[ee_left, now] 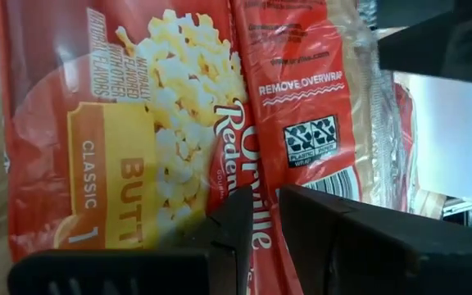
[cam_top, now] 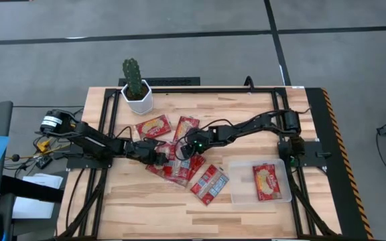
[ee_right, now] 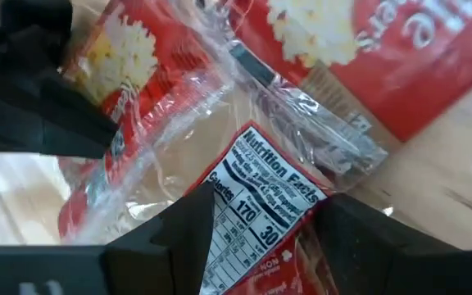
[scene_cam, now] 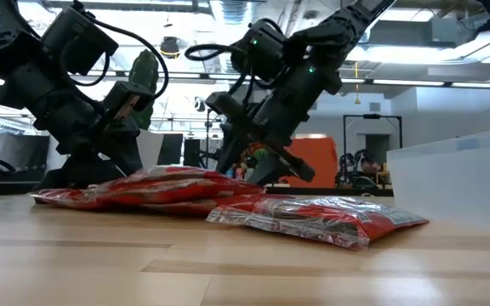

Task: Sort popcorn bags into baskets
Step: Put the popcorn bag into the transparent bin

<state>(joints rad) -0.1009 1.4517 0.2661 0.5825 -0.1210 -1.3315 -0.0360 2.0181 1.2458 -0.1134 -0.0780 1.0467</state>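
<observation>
One popcorn bag lying flat inside the clear basket at the near right of the bench; sorted so far, by the look of it, one only. Five or so bags outside the basket: one loose bag just left of the basket, a heap of overlapping bags at bench centre, two more, a flat one and a long one, just beyond the heap, toward the cactus pot at the far left. Exact count in the heap not determinable.

Left claw down on the left end of the heap, fingers nearly together, pinching the wrap of a bag there. Right claw over the heap's right side, fingers wide apart astride a bag's nutrition panel, nothing gripped.

Judged early in the task: most of the work outstanding.
</observation>
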